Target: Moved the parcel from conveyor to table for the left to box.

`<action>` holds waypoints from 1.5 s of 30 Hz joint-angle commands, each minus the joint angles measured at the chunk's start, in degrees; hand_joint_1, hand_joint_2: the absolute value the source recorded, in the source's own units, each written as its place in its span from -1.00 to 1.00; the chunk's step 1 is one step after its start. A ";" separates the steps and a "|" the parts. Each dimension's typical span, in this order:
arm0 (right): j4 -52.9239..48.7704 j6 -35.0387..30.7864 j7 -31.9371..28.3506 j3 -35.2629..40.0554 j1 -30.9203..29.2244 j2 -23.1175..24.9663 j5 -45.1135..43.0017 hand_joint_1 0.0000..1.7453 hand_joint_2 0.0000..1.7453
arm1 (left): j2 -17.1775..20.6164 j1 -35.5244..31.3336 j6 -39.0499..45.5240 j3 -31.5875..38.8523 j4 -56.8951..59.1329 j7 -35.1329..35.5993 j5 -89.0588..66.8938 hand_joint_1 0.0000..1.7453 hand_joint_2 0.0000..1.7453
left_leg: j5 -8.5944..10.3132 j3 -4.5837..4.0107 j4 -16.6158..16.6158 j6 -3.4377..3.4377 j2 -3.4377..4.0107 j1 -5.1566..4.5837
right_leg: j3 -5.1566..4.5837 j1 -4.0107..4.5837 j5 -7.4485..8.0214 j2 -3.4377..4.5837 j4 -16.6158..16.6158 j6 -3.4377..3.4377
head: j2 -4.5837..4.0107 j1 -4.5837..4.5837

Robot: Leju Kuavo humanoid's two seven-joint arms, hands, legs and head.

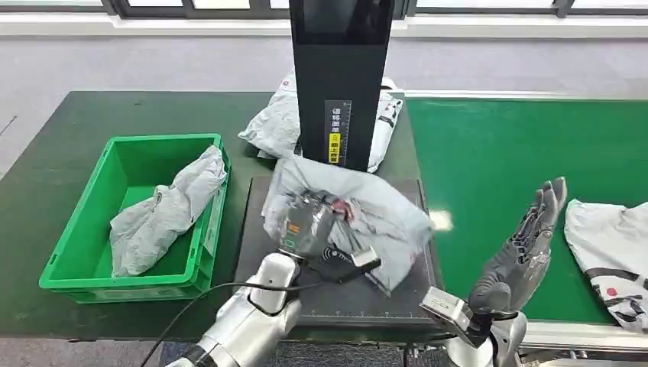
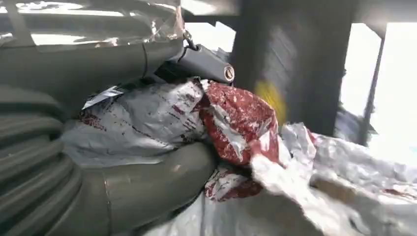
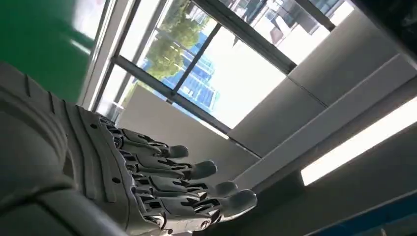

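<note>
Overhead, four parcels are counted: one in the bin (image 1: 84, 264), one behind the post (image 1: 340, 76), one on the belt (image 1: 489, 153), and the parcel (image 1: 359, 210) gripped by the left hand (image 1: 309, 225) above the black platform (image 1: 336, 302), its long axis slanting across. At the left wrist, the crumpled parcel (image 2: 196, 123) is seen clamped under the thumb (image 2: 147, 182). At the right wrist, the right hand (image 3: 147, 187) is seen empty, fingers extended.

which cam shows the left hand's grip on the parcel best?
Left wrist view: the left hand is seen close up, its thumb and fingers clamped around the crumpled grey-and-red parcel. The head view shows the same hand holding the parcel above the black platform, but the hand's back hides the contact. The right wrist view looks toward windows instead.
</note>
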 commanded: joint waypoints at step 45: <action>7.79 0.04 0.30 -6.63 -0.66 3.13 1.84 -1.00 -1.00 | -3.31 -0.39 -0.22 68.78 -16.11 -33.09 4.89 1.00 1.00 | 0.08 0.07 -0.15 -0.13 0.00 0.11 | 0.04 0.12 0.01 -0.01 -0.13 -0.17 | 0.00 -0.02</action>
